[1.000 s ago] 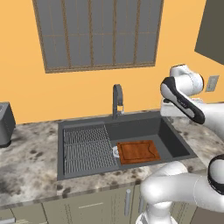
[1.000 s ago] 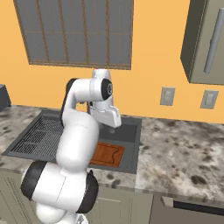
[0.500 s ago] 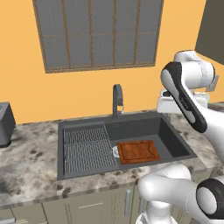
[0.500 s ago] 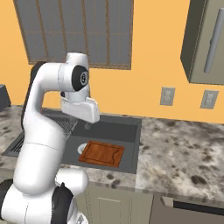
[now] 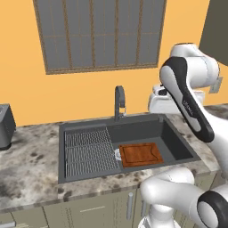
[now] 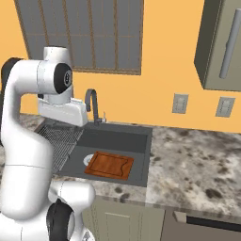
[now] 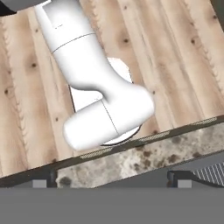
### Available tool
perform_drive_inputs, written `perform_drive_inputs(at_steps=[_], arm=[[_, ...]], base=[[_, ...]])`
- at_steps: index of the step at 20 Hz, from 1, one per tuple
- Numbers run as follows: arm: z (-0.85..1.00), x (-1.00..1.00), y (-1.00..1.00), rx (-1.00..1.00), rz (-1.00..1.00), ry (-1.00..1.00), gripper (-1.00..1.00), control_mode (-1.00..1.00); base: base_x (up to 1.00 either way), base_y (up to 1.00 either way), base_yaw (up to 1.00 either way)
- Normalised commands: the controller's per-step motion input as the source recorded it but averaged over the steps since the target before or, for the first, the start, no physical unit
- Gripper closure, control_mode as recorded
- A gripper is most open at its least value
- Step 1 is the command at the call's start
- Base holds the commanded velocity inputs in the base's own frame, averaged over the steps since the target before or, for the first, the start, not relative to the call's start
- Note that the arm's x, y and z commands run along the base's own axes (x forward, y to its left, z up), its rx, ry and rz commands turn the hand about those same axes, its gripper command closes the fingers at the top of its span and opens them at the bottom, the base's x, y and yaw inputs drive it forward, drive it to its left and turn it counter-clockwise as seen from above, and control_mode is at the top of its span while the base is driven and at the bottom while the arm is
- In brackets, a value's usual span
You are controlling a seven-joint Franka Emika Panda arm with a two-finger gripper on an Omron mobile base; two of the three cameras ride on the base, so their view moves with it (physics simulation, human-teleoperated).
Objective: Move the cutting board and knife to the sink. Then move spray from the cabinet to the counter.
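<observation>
speckled table front edge nearest, cutting board flat in sink right basin, not touching drain rack side, faucet behind at back rim, gripper raised above sink's back right, jaw state can't tell, window on far wall

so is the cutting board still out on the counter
No, the cutting board lies flat on the floor of the sink, to the right of the ribbed drain rack.
</observation>
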Motion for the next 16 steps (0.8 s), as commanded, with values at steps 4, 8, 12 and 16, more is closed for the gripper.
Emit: perform_drive_inputs(at_steps=[4,8,12,16], arm=[[0.04,0.00,0.49,0.03,0.15,-0.10,-1.00,-1.00],[0.00,0.00,0.62,0.00,-0.01,-0.10,-1.00,-1.00],[0.00,0.00,0.46,0.00,-0.17,-0.03,-1.00,-1.00],[-0.05,0.08,0.19,0.00,-0.55,0.00,-1.00,-1.00]], base=[[0.00,0.00,0.00],[0.00,0.00,0.00],[0.00,0.00,0.00],[0.00,0.00,0.00]])
